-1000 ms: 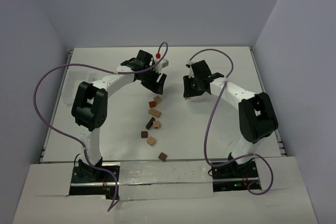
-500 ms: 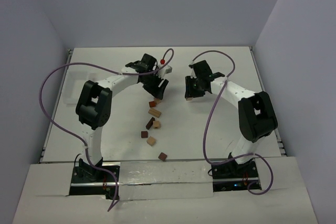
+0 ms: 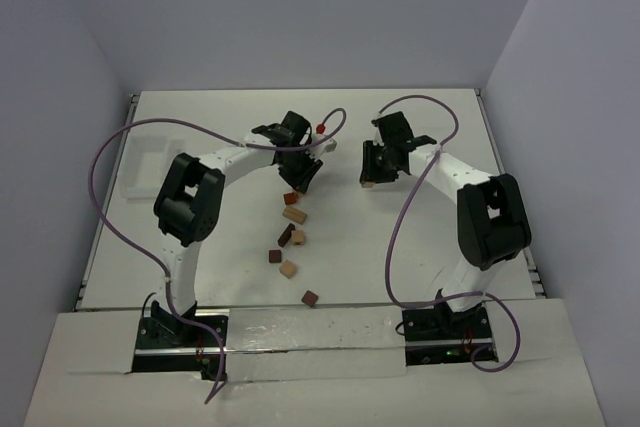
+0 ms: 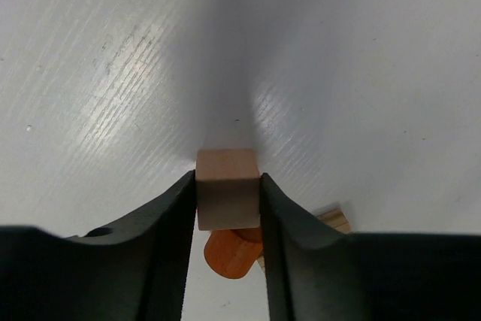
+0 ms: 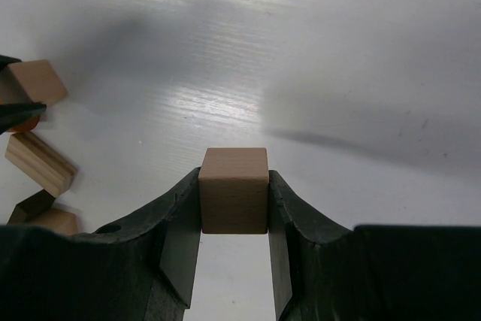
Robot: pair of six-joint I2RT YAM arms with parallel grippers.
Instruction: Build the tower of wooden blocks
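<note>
My left gripper [image 3: 300, 177] is shut on a light tan cube [image 4: 227, 197], held low over the white table. A reddish-brown block [image 4: 233, 253] lies right under it, also seen from above [image 3: 291, 198]. My right gripper [image 3: 368, 177] is shut on another tan cube [image 5: 234, 189] just above the table, to the right of the left gripper. Loose wood blocks trail toward the near edge: a tan bar [image 3: 294, 215], a dark brown block [image 3: 285, 235], a tan cube [image 3: 298, 237] and several more. No stacked tower shows in any view.
A flat white tray [image 3: 143, 162] lies at the far left of the table. Purple cables loop over both arms. White walls close in the table on three sides. A dark brown block [image 3: 310, 298] lies near the front edge.
My left gripper has moved down onto the tan cube beside the reddish-brown block. My right gripper has shifted slightly right and away with its cube.
</note>
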